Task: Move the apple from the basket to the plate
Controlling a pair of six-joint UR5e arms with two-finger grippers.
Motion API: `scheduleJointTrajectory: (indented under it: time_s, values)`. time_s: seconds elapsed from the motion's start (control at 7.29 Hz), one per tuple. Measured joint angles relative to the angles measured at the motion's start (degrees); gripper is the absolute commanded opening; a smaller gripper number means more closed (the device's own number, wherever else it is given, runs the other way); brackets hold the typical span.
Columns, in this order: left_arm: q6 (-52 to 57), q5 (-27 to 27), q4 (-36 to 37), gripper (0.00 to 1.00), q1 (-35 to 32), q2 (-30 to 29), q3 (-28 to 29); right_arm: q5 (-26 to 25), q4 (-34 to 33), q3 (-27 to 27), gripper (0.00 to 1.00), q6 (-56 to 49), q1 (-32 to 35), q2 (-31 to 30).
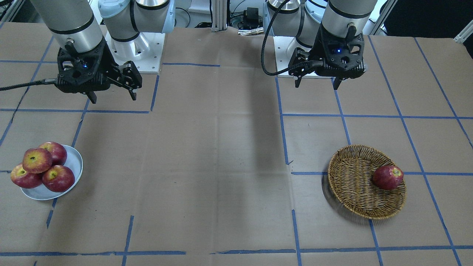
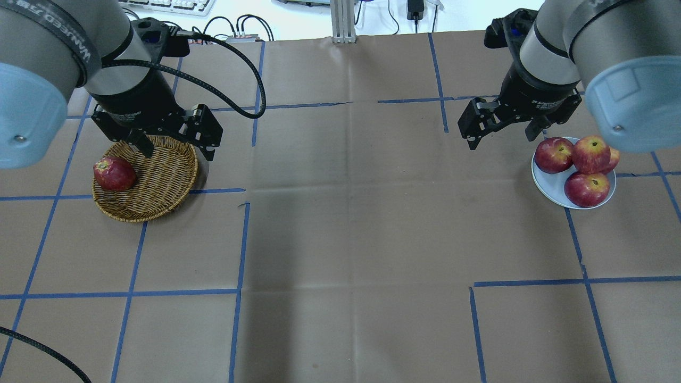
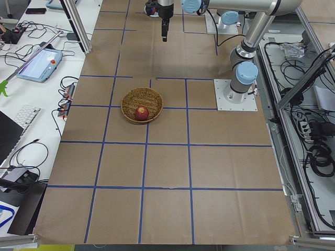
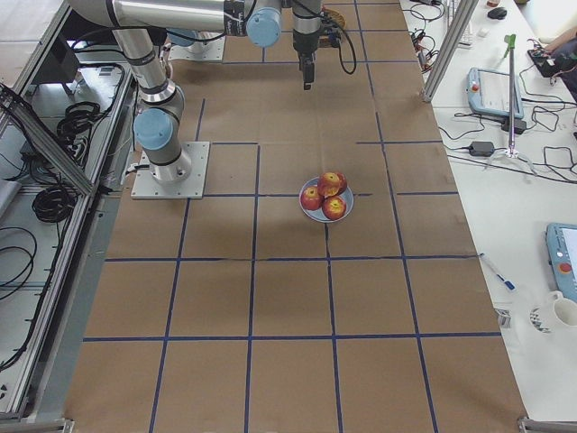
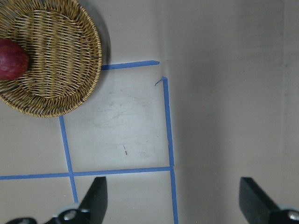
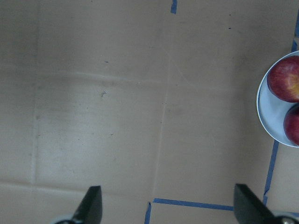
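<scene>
The paler yellow-orange apple [image 1: 37,160] lies on top of three deep-red apples on the grey-blue plate [image 1: 76,162]; the apple [image 2: 590,154] and the plate [image 2: 550,183] also show in the overhead view. The wicker basket [image 1: 354,184] [image 2: 159,181] holds one deep-red apple [image 1: 387,177] [image 2: 114,174]. My left gripper [image 1: 317,85] [image 2: 178,154] is open and empty, raised clear of the basket, toward the robot side and the table's middle. My right gripper [image 1: 113,99] [image 2: 500,141] is open and empty, raised beside the plate, toward the table's middle.
Deep-red apples [image 1: 58,178] fill the plate. Blue tape lines [image 1: 282,136] grid the brown paper table cover. The arm bases [image 1: 136,48] stand at the robot side. A black cable [image 2: 234,64] loops from the left wrist.
</scene>
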Motion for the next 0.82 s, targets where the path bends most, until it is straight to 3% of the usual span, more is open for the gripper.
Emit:
scheduleJointTrajectory:
  time_s: [0.82]
  values:
    - [0.0,0.1,0.0,0.99,0.5,0.1,0.0,0.0,1.7,-2.2,1.00,0.2,0.0,1.8]
